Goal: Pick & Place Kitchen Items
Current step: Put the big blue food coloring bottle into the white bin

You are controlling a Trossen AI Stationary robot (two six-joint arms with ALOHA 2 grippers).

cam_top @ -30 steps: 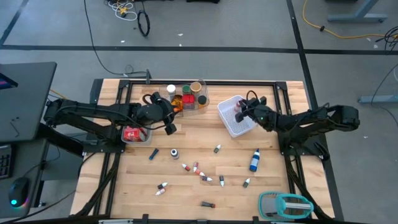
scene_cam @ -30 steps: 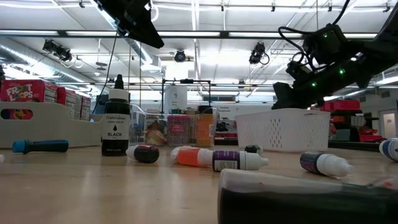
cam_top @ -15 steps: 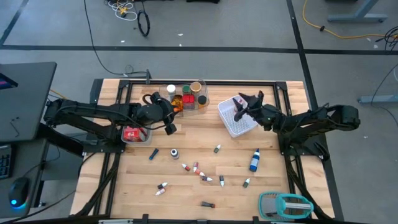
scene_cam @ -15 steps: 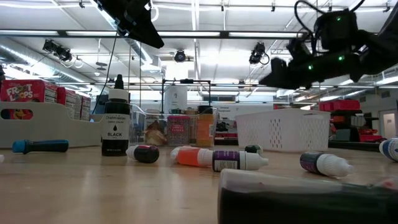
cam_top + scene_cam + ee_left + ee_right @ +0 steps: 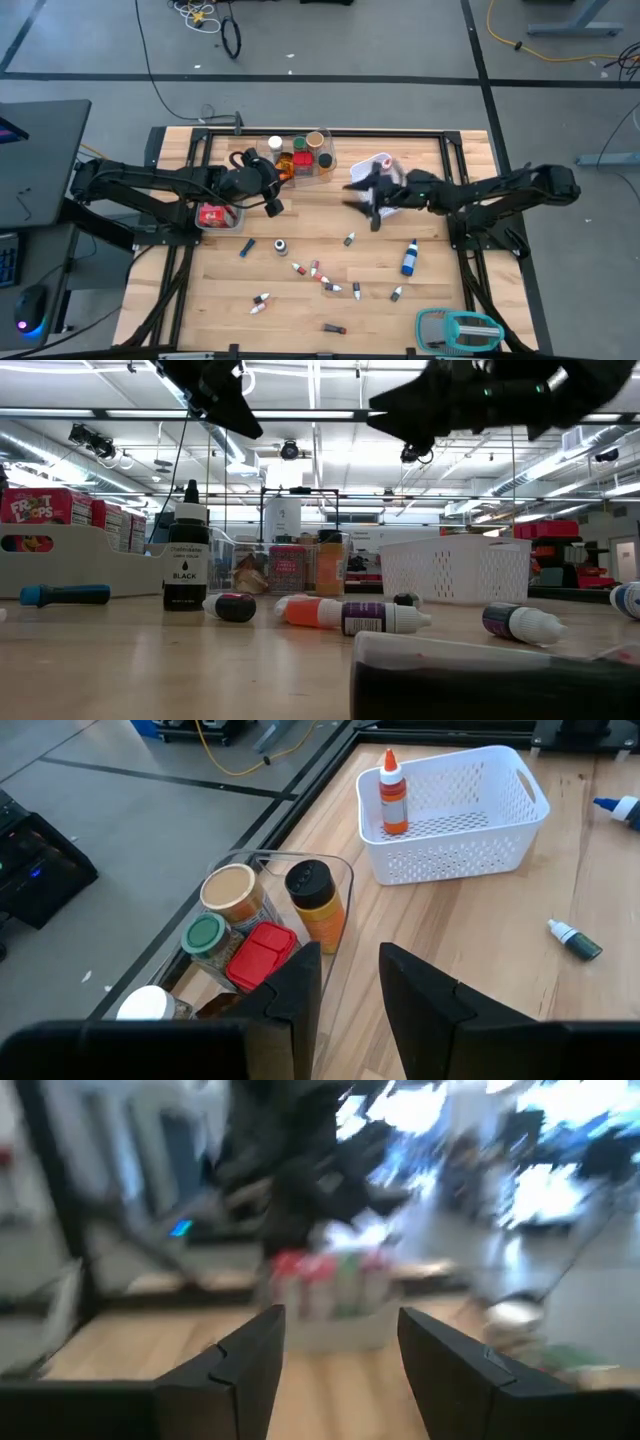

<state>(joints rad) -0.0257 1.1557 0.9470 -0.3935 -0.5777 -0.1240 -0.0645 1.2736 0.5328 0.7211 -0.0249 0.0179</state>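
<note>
In the mesh basket [image 5: 470,795], orange-cap vial [image 5: 393,795] (upright), right hand [image 5: 365,195] beside.

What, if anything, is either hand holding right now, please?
Nothing: the left hand and the right hand both show open, empty fingers.

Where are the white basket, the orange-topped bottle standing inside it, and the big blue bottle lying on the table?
white basket [image 5: 470,860], left wrist view, on its mesh front wall.
orange-topped bottle [image 5: 393,800], left wrist view, on its body.
blue bottle [image 5: 409,260], high view, on its middle.
</note>
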